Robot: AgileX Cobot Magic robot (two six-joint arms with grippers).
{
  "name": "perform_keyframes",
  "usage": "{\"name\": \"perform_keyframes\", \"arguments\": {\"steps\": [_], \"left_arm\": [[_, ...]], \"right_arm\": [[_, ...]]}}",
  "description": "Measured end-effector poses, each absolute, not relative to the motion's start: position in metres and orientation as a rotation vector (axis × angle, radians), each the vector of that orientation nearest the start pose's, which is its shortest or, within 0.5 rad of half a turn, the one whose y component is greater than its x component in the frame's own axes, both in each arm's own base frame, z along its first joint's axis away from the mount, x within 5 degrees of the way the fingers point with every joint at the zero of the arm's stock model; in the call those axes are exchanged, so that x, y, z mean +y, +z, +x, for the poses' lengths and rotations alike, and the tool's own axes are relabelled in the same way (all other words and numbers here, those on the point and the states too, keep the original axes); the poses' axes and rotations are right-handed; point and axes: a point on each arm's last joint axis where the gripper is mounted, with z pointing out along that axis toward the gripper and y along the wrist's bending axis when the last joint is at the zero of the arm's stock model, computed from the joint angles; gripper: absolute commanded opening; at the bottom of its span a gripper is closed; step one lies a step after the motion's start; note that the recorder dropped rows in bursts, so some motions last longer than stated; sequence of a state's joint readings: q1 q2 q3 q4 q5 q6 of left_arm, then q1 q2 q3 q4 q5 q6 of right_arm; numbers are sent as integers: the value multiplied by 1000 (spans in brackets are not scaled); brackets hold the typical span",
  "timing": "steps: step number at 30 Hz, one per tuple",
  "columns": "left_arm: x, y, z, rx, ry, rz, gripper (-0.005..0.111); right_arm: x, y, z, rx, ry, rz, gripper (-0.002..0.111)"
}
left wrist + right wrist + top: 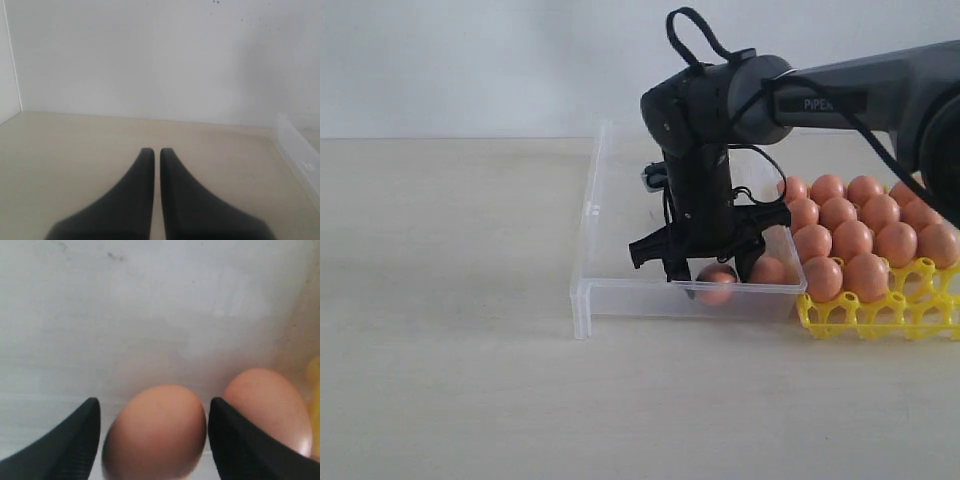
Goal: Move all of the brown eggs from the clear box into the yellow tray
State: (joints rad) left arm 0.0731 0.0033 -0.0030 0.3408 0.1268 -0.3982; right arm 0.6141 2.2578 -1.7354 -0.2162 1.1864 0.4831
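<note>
Two brown eggs lie in the clear box (pixel 588 215) near its front right corner. My right gripper (pixel 713 272) points down into the box, open, with one finger on each side of the left egg (pixel 716 286). In the right wrist view that egg (pixel 155 432) fills most of the space inside the gripper (pixel 154 402), with a small gap on one side. The other egg (pixel 767 270) (pixel 265 405) lies just outside one finger. The yellow tray (pixel 880 312) stands right of the box and holds several brown eggs (pixel 850 240). My left gripper (pixel 153 150) is shut and empty over bare table.
A pale wooden table carries everything, with a white wall behind. The tray's front row of cups (pixel 920 300) shows bare yellow lattice. An edge of the clear box (pixel 300 155) shows in the left wrist view. A sliver of yellow tray (pixel 315 375) sits beyond the box wall.
</note>
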Motion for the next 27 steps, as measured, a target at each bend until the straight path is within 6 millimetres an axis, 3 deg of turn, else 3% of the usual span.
{"name": "perform_keyframes", "arguments": {"steps": [5, 11, 16, 27], "left_arm": [[8, 203, 56, 1598, 44, -139, 4], [8, 203, 56, 1598, 44, -139, 4], [8, 203, 56, 1598, 44, -139, 4], [7, 203, 56, 1599, 26, -121, 4]], "right_arm": [[246, 145, 370, 2994, -320, -283, 57], [250, 143, 375, 3025, -66, 42, 57], [259, 144, 380, 2933, 38, 232, 57], [262, 146, 382, 2886, 53, 281, 57]]}}
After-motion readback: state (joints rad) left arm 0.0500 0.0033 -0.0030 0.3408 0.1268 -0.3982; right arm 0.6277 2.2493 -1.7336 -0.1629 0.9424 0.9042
